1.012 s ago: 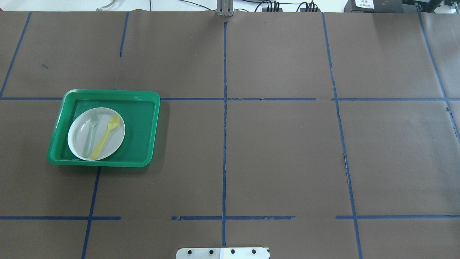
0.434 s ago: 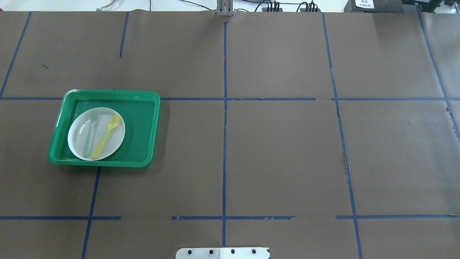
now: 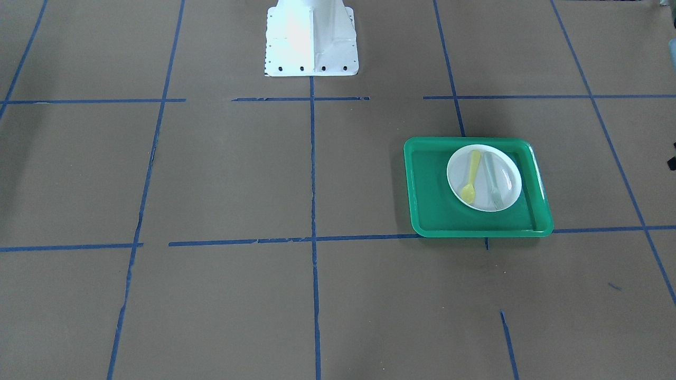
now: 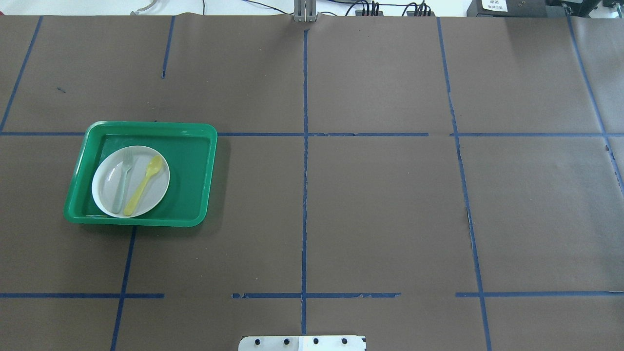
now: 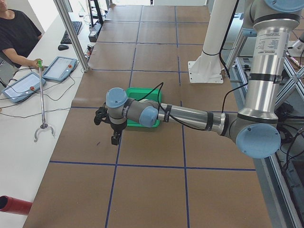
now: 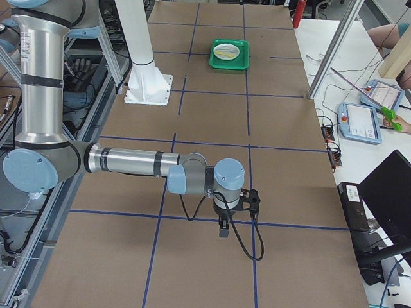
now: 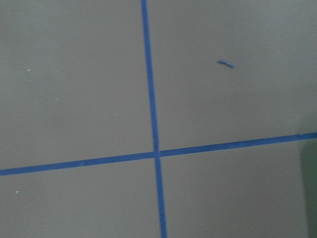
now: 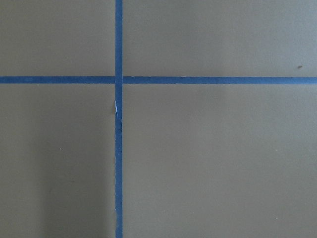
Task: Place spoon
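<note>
The yellow spoon [image 4: 144,184] lies on a white plate [image 4: 158,187] inside a green tray [image 4: 190,170], to the right of a pale grey-green fork [image 4: 122,183]. It also shows in the front-facing view [image 3: 471,176] and, far and small, in the exterior right view [image 6: 226,50]. My left gripper [image 5: 114,137] hangs above the table beside the tray, shown only in the exterior left view. My right gripper [image 6: 223,228] hangs above the table far from the tray. I cannot tell whether either is open or shut. Neither touches the spoon.
Blue tape lines cross the brown table cover. The white robot base [image 3: 310,37] stands at the table's near middle. Operators, tablets [image 5: 61,68] and a grabber stick [image 5: 42,104] are beyond the table's far edge.
</note>
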